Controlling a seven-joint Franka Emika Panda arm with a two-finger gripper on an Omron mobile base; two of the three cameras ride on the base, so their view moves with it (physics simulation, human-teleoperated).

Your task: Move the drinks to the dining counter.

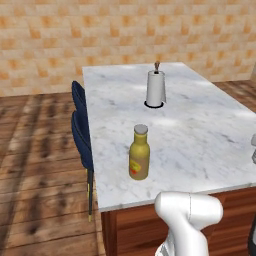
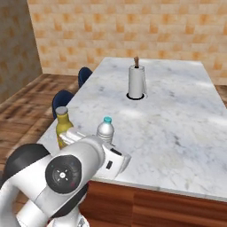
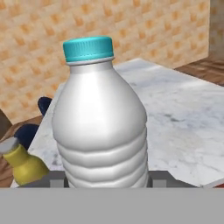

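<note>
the end effector [image 3: 107, 183] is closed around the lower body of the water bottle [image 3: 99, 122], with its two dark finger tips pressed against either side of the ribbed base in the hand view. in the right base view the water bottle [image 2: 105, 130] sits just behind the white hand, above the near edge of the bench [image 2: 177, 133], with its blue cap at the top.

the amber bottle [image 1: 139, 154] already stands upright on the bench near its front left corner, grey cap up, long axis vertical. in the right base view the amber bottle [image 2: 63, 126] is just beside the held one, on its left, and the two look close enough to touch if the hand swings that way.

the water bottle's long axis runs straight up from the grip, cap pointing away from the fingers; it looks upright or nearly so against the room.

risks, as i judge them: the grip is low on a tall, top-heavy bottle, so a quick move could tip it in the jaws. letting go too near the bench edge, or before the base is flat on the marble, could send it over the side. drifting left while lowering could knock the amber bottle. the paper towel roll [image 1: 155, 88] stands well apart, mid-bench, and is no obstacle.
</note>
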